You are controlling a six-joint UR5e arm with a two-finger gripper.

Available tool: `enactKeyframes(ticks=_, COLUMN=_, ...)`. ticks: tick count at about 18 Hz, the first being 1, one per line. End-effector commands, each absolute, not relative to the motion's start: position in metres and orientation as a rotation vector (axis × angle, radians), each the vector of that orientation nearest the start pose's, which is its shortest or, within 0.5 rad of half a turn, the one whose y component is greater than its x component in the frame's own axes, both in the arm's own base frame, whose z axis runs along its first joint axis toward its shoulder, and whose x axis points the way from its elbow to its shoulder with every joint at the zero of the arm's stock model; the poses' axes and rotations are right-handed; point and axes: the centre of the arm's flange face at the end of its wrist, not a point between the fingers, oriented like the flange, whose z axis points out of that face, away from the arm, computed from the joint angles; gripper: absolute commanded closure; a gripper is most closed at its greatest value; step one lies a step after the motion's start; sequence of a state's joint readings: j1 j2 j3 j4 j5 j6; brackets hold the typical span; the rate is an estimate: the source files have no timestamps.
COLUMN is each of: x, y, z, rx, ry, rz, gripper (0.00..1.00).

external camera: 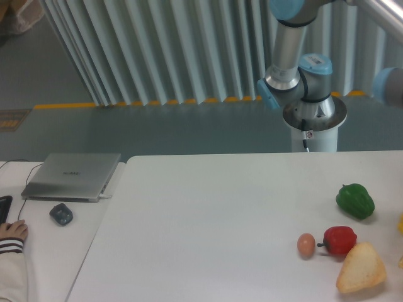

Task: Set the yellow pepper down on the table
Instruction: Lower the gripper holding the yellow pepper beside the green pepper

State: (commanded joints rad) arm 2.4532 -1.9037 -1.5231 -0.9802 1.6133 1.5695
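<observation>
The white table (208, 214) fills the lower right of the camera view. The yellow pepper does not show as a whole. Two thin slivers of yellow (400, 224) touch the right frame edge over the table, and I cannot tell what they belong to. The arm's base (313, 119) stands behind the table's far edge. Its links rise out of the top of the frame, and a blue joint (390, 85) shows at the right edge. The gripper is out of view.
On the table's right side lie a green bell pepper (355, 201), a red pepper (340, 240), an egg (306, 244) and a tan bread wedge (361, 268). The left desk holds a grey laptop (72, 175) and a mouse (61, 214). A person's hand (11, 231) rests there.
</observation>
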Motion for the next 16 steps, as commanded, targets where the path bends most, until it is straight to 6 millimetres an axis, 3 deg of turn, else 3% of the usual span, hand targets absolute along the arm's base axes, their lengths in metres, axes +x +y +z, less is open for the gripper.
enactKeyframes(ticks=2, x=-0.384, y=0.516, z=0.368, rx=-2.924, ry=1.067, rz=0.436, gripper=0.59)
enactKeyframes(ticks=4, x=-0.368, y=0.512, z=0.346, rx=-2.978, ry=1.104, rz=0.395, gripper=0.59)
enactKeyframes(ticks=12, x=-0.377, y=0.497, z=0.317, rx=-3.134, ry=1.235, rz=0.353, gripper=0.58)
enactKeyframes(ticks=13, x=-0.381, y=0.496, z=0.314, rx=-3.139, ry=1.230, rz=0.346, gripper=0.53)
enactKeyframes(ticks=14, x=-0.384, y=0.494, z=0.313, rx=-3.145, ry=1.219, rz=0.343, gripper=0.38)
enactKeyframes(ticks=16, x=-0.386, y=0.494, z=0.313, rx=-3.144, ry=1.212, rz=0.345, gripper=0.20)
